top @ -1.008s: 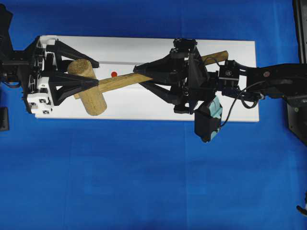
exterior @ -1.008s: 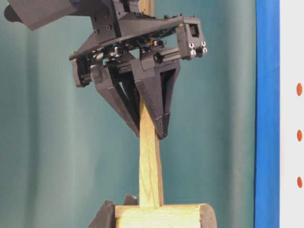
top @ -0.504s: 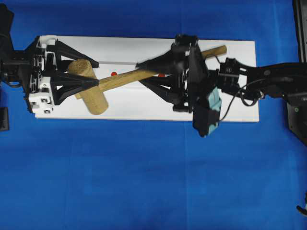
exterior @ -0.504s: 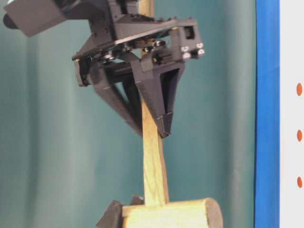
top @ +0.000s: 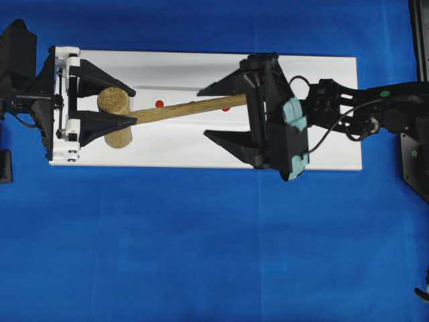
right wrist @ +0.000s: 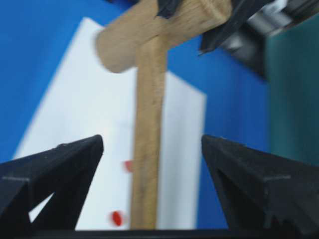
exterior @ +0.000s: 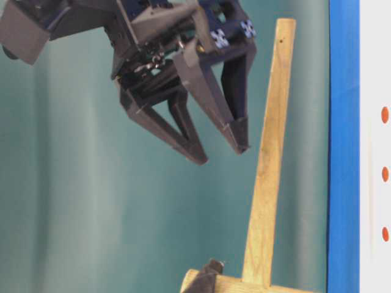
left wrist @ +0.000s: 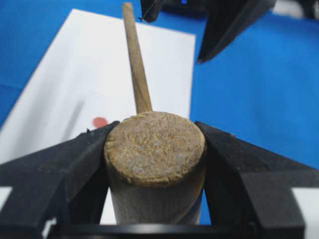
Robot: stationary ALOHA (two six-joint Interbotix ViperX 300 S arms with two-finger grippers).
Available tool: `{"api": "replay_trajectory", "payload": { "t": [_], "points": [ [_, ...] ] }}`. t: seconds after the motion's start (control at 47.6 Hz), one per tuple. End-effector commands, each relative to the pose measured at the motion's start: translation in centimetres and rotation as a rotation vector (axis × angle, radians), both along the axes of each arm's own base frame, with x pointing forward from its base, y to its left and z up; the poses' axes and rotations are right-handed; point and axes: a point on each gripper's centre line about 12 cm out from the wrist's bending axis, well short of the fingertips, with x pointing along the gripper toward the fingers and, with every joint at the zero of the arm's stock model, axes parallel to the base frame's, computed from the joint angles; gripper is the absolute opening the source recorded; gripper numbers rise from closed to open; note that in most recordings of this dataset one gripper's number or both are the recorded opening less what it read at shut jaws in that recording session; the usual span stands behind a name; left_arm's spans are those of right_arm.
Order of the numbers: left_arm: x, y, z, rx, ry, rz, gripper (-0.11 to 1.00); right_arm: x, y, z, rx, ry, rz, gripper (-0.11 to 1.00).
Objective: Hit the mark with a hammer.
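Left gripper (top: 124, 106) clamps the hammer (top: 174, 112) by its head; right gripper (top: 213, 113) gapes wide, holding nothing.
Overhead: hammer over the white board (top: 322, 74), handle reaching right between the right fingers, red marks (top: 159, 104) beside it; table-level: handle tilted, clear of the right fingertips (exterior: 239, 139); left wrist: fingers (left wrist: 75, 159) press the head's sides; right wrist: handle untouched between spread fingers (right wrist: 65, 164).

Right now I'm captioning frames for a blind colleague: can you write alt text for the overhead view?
The left pincer clamps the head of a wooden hammer over a white board on a blue cloth. The handle slants right toward the right pincer, whose jaws are wide open around the handle's end without gripping it. Red marks show beside the handle.
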Motion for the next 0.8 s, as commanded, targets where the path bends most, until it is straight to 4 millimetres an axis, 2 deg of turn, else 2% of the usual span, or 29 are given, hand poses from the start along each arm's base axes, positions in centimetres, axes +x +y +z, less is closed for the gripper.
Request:
{"api": "replay_trajectory", "payload": {
  "t": [0.0,0.147,0.399,0.777],
  "points": [
    [0.4,0.0,1.5,0.067,-0.033,-0.016,0.46,0.0,0.2,1.9,0.057,-0.037,-0.007,0.94],
    [0.4,-0.4,1.5,0.138,-0.016,-0.047,0.46,-0.1,0.1,1.9,0.11,-0.038,-0.029,0.94],
    [0.6,-0.9,1.8,0.162,-0.021,-0.071,0.46,0.2,0.0,1.6,0.153,-0.035,-0.052,0.94],
    [0.9,-1.5,2.3,0.166,-0.036,-0.092,0.46,2.7,-0.8,-2.4,0.212,0.043,-0.127,0.94]
  ]
}}
